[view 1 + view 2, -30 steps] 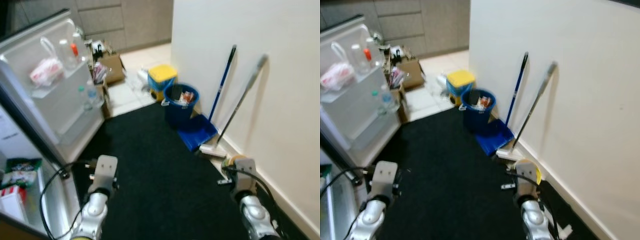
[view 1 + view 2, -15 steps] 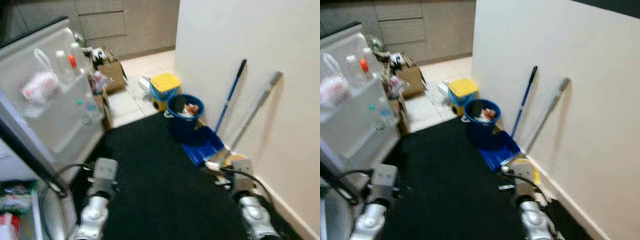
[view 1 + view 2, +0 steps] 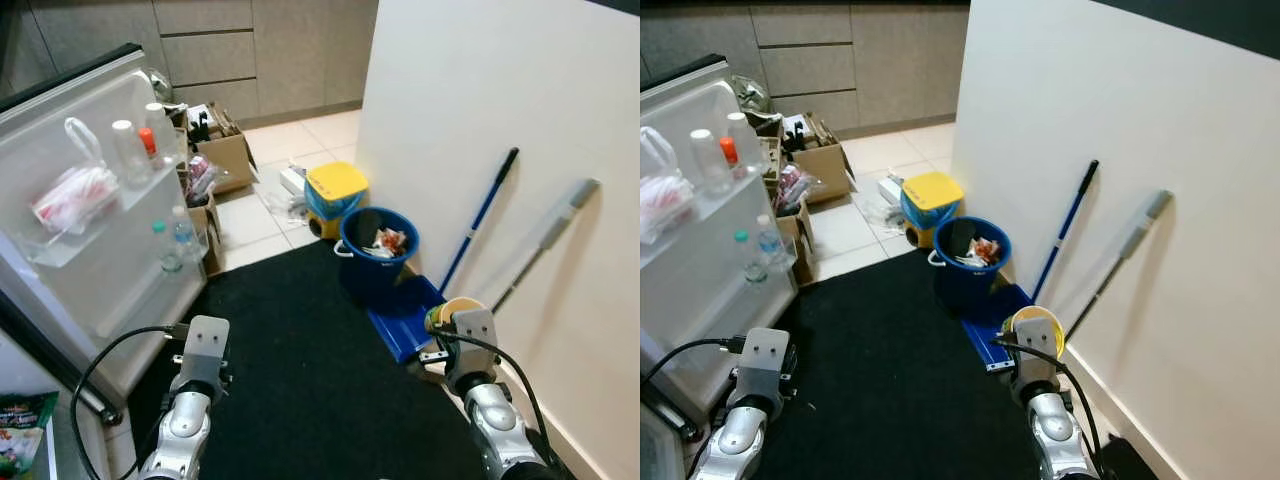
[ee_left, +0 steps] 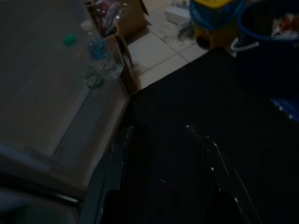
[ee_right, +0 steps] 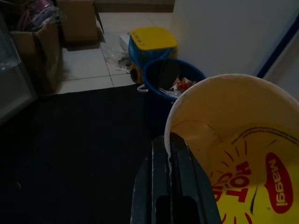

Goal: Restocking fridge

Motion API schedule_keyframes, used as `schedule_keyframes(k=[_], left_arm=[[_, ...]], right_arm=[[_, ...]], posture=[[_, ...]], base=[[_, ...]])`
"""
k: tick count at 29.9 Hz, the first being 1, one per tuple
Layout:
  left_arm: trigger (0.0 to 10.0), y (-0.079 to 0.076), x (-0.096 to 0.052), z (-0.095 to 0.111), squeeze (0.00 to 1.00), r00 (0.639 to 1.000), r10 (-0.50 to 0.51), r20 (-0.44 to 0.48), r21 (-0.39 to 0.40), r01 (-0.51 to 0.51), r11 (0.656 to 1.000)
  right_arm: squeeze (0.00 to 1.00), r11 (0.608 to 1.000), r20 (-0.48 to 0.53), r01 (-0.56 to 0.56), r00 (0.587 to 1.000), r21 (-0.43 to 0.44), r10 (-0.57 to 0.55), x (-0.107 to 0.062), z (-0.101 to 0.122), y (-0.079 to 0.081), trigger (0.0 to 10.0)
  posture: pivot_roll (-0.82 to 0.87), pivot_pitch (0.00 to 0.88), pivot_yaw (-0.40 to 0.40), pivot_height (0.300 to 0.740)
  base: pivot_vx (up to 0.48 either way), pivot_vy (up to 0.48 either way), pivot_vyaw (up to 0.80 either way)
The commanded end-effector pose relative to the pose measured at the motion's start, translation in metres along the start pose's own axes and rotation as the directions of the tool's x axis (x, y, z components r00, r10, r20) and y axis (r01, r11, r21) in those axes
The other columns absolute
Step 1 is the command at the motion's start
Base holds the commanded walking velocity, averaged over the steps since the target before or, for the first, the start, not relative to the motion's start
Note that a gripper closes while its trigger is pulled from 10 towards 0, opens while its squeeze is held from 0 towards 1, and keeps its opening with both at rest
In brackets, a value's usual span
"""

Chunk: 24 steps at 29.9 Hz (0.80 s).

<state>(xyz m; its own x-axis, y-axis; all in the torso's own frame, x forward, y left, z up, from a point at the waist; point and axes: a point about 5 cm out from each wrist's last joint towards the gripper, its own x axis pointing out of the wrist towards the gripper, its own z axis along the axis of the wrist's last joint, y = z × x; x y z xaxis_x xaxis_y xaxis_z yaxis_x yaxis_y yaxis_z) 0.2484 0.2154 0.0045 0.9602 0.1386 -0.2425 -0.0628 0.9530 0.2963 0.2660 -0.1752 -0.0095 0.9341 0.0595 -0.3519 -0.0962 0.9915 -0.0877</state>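
**Operator:** Carrying the yellow noodle cup (image 5: 233,154) in my right tool (image 5: 170,186). In the right wrist view both black fingers are pinched close together on the cup's rim, one inside the wall and one outside. That grip keeps the cup tipped over with its mouth back toward my wrist while I walk.

**Supervisor:** Where's the cup relative to the fridge?

**Operator:** Well apart from it. The cup rides low on my right, above the right edge of the black mat (image 3: 300,340), near the blue dustpan (image 3: 405,315) and the white wall (image 3: 500,120). The fridge door (image 3: 100,230) stands open off the mat's left edge, with bottles (image 3: 175,235) and a bagged item (image 3: 70,195) already on its shelves. I judge the door was left open so I can restock it afterwards.

**Supervisor:** And the left tool?

**Operator:** My left tool (image 4: 168,186) hangs low above the mat's left side, near the door's lower edge. The left wrist view is dark; I can make out two fingers standing apart with nothing between them. I'd keep it free to steady the door or clear shelf space.

**Supervisor:** Anything in the way?

**Operator:** A blue bin (image 3: 378,250) full of rubbish sits at the mat's far edge, with a yellow-lidded container (image 3: 335,190) beyond it. A broom (image 3: 480,225) and a mop handle (image 3: 545,240) lean on the wall. My guess is I need to go on to the blue bin, keeping the cup clear of those handles.
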Motion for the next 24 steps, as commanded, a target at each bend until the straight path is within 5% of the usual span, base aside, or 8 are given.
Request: schedule_keyframes(k=[1, 24], left_arm=[[10.0, -0.003, -0.002, -0.004, 0.04, 1.0, -0.008, -0.018, -0.001, 0.008, 1.0], [10.0, -0.004, -0.002, -0.005, 0.04, 1.0, -0.007, -0.024, 0.003, 0.007, 1.0]], right_arm=[[0.0, 1.0, 0.036, 0.013, 0.999, -0.013, -0.012, 0.002, 0.007, -0.002, 10.0], [0.0, 0.994, 0.103, -0.089, 0.99, -0.064, 0.095, 0.004, 0.02, 0.015, 10.0]], posture=[[0.0, 0.0, -0.06, 0.74], [-0.01, 0.0, -0.059, 0.74]], base=[[0.382, 0.0, 0.0], [0.374, 0.0, 0.0]])
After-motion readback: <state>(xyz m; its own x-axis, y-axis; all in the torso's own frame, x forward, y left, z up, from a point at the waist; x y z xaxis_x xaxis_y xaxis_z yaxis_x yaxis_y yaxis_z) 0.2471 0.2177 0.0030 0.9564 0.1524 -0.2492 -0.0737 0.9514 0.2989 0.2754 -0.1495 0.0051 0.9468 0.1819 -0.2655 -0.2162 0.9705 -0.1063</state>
